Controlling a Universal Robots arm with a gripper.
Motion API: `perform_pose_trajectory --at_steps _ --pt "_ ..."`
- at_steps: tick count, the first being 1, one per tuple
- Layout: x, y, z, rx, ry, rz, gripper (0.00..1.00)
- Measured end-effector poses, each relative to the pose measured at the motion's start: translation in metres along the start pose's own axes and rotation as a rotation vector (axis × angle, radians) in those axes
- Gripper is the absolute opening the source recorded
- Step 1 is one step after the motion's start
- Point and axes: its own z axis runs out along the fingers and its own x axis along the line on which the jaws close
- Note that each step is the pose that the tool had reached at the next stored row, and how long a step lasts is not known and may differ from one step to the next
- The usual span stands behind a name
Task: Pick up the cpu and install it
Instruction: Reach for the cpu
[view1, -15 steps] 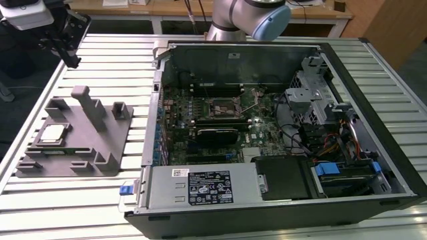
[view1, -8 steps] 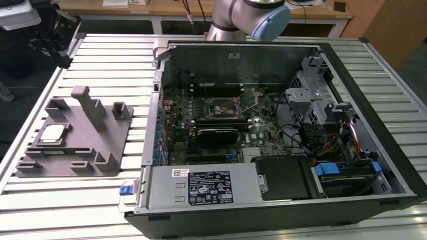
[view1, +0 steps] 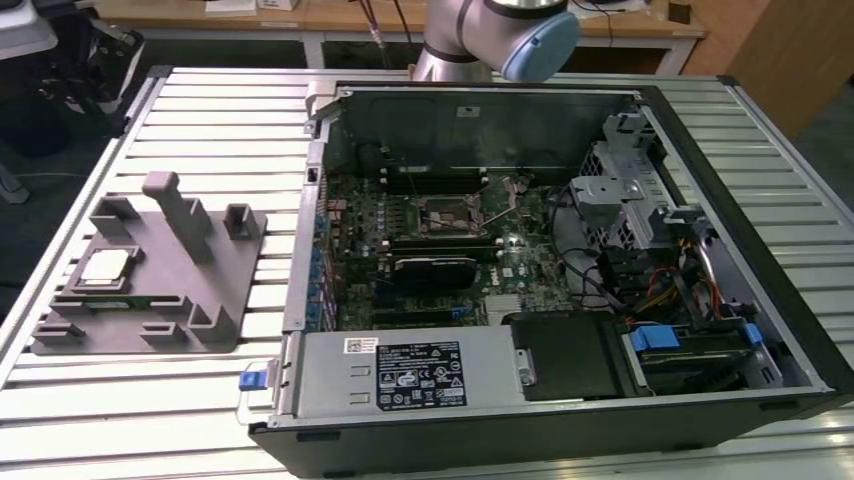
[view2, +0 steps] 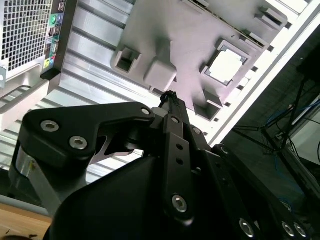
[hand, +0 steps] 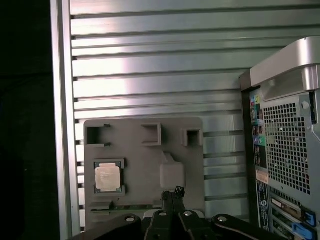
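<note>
The cpu (view1: 104, 266) sits in its square pocket on the gray holder (view1: 200, 290), out on the slatted table (view1: 214, 110), to the exterior view's left of the open computer case (view1: 747, 200). In both wrist views the gripper (hand: 173, 191) hangs above the holder with its fingers pressed together on nothing, near the chip but not touching it. The socket (view1: 447, 212) on the motherboard has no chip in it.

Bright glare bands the slatted table (hand: 150, 65) (cpu (view2: 227, 66) washed white), surroundings dark
</note>
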Motion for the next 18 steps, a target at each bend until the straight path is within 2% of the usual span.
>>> perform_pose_trajectory --at_steps 18 --pt "0.0278 -0.0022 0.0007 -0.0002 -0.0001 0.000 0.11"
